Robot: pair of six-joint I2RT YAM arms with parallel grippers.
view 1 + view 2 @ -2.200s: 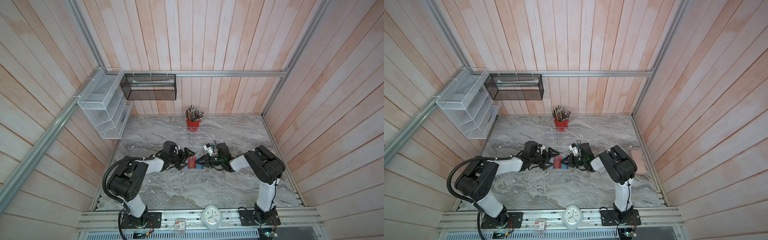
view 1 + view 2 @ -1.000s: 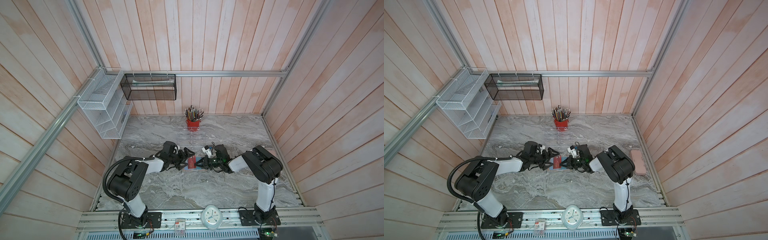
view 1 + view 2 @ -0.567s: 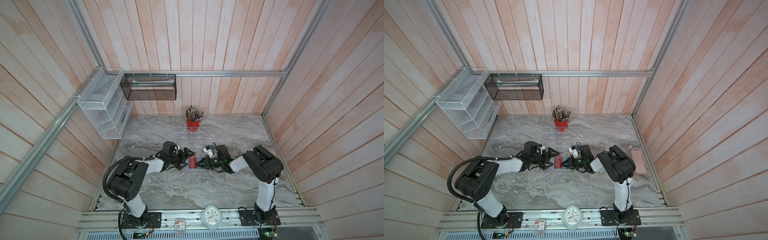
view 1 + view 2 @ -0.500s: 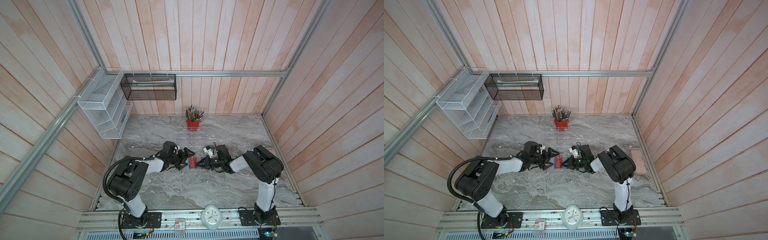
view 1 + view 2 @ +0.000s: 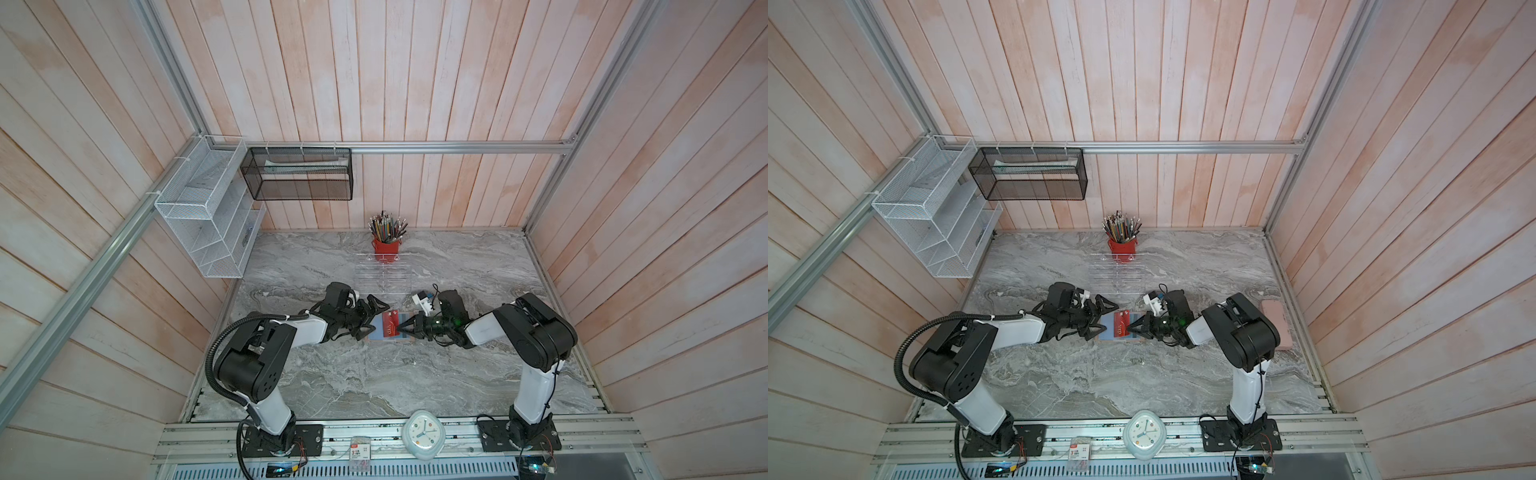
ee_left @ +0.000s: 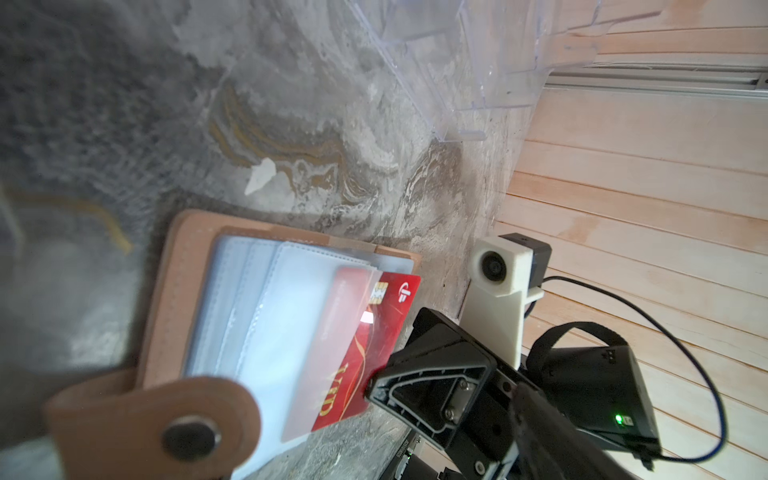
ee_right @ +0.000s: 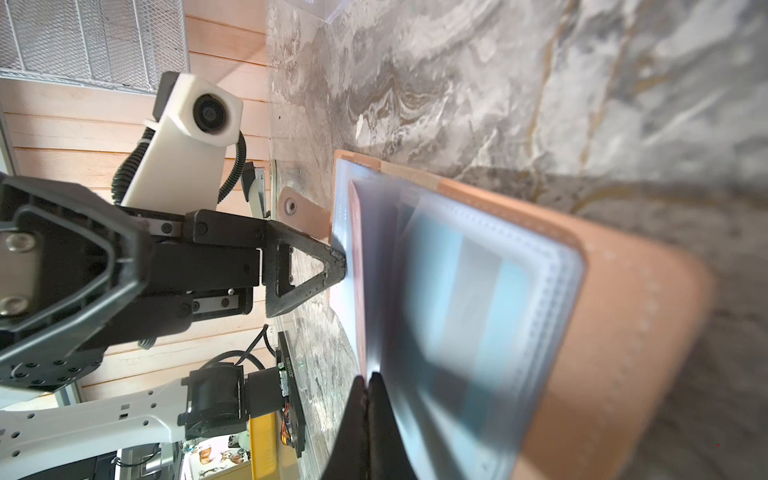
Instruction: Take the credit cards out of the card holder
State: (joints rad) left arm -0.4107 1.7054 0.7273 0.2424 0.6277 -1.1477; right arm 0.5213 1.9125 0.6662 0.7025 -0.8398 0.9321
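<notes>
Your right fingers (image 7: 358,419) clamp the red plastic card (image 6: 386,328); left fingers (image 7: 330,261) apart, slide it flat toward three o'clock.

Pink wood walls (image 5: 395,83) close in a grey marble desk (image 5: 374,374). A white wire rack (image 5: 208,224) hangs on the left wall, a black basket (image 5: 297,174) on the back wall. A red cup (image 5: 386,248) of pencils stands at the desk's back edge, a clock (image 5: 423,434) by its front edge.
</notes>
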